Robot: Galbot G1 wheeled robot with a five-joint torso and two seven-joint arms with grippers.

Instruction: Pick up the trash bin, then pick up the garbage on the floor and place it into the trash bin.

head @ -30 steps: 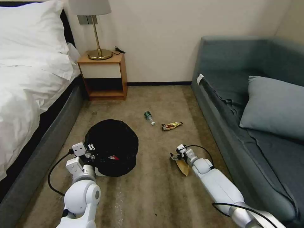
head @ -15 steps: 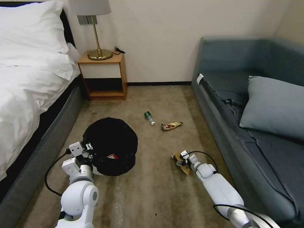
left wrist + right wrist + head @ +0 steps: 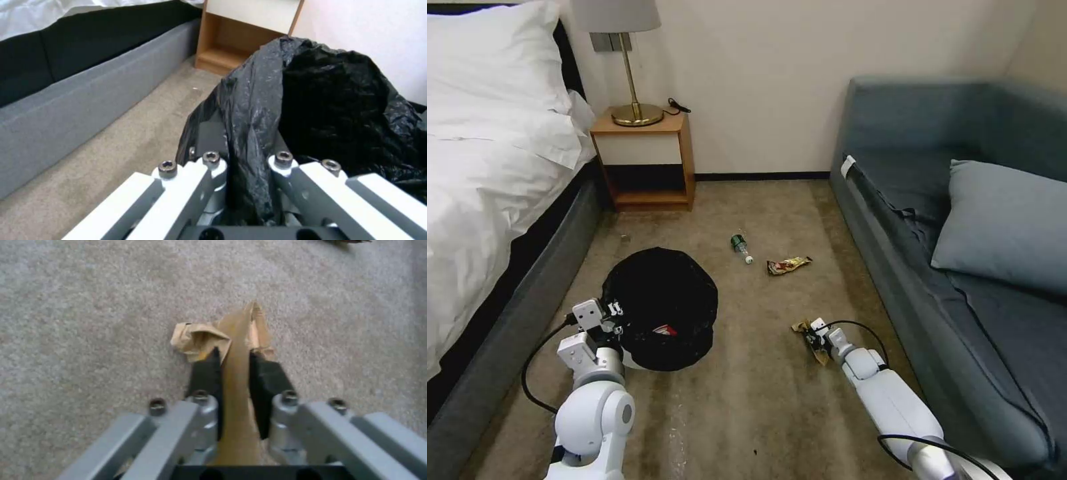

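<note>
Tan cardboard scrap (image 3: 238,350) is lying on the carpet near the sofa-side edge, pinched by the right end effector (image 3: 814,331). Left end effector (image 3: 247,160) is clamping the trash bin (image 3: 660,307) rim by the bed. Thin, crumpled cardboard risks slipping free during lifting.

Left end effector (image 3: 616,319) clamped low on the left, right end effector (image 3: 812,335) pinched closed, arm stretched forward

I see my two glossy white rounded arms, each trailing a looped black cable. My left gripper (image 3: 616,319) and right gripper (image 3: 808,333) have pale grey links, silver hex screws, black pads.
</note>
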